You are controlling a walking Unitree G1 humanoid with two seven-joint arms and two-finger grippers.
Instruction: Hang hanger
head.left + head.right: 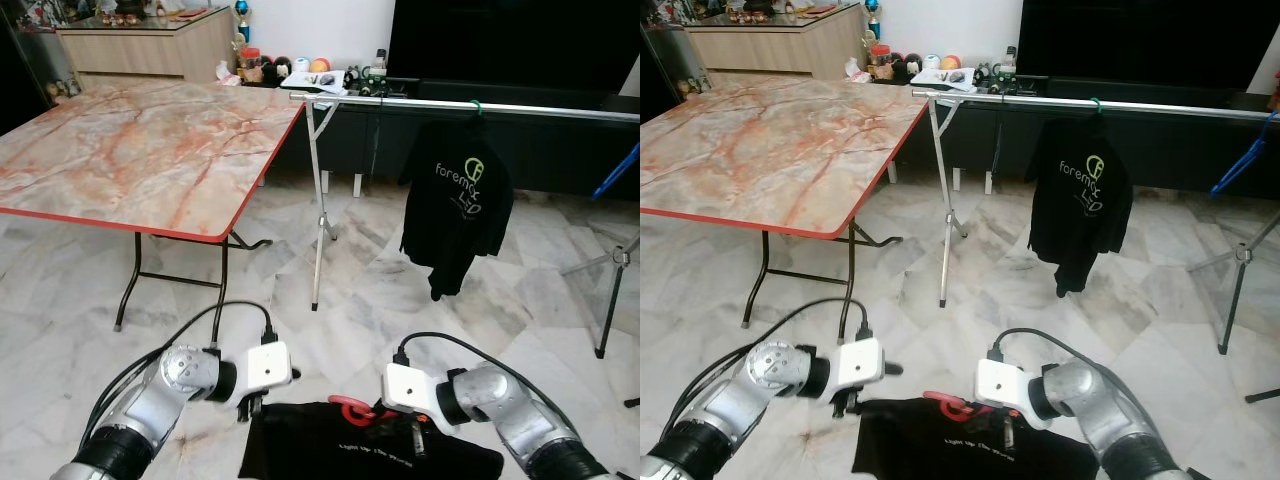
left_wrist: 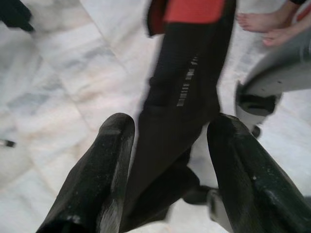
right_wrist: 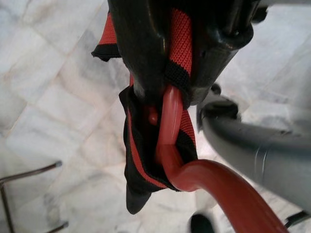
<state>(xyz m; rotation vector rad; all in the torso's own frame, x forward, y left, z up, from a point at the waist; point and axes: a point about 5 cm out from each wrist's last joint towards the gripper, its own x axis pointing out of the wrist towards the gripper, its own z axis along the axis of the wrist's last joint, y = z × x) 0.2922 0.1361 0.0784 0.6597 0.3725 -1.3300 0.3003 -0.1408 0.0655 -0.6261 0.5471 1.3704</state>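
A black shirt (image 1: 370, 452) with a red hanger (image 1: 350, 408) in its neck hangs low between my two grippers, just above the floor. My right gripper (image 1: 414, 432) is shut on the red hanger (image 3: 167, 121) and the red-and-black collar (image 3: 181, 43). My left gripper (image 1: 252, 404) is at the shirt's left shoulder; its fingers (image 2: 109, 160) stand apart, with the black cloth (image 2: 180, 97) running between them. The silver clothes rail (image 1: 450, 103) stands ahead, across the room. Another black shirt (image 1: 457, 200) with a green logo hangs on it from a green hook (image 1: 476, 104).
A marble-topped folding table (image 1: 130, 150) with a red edge stands at the left. The rail's legs (image 1: 318, 210) rest on the marble floor. A blue hanger (image 1: 615, 170) hangs at the rail's right end. A person's bare feet (image 2: 265, 26) are near me.
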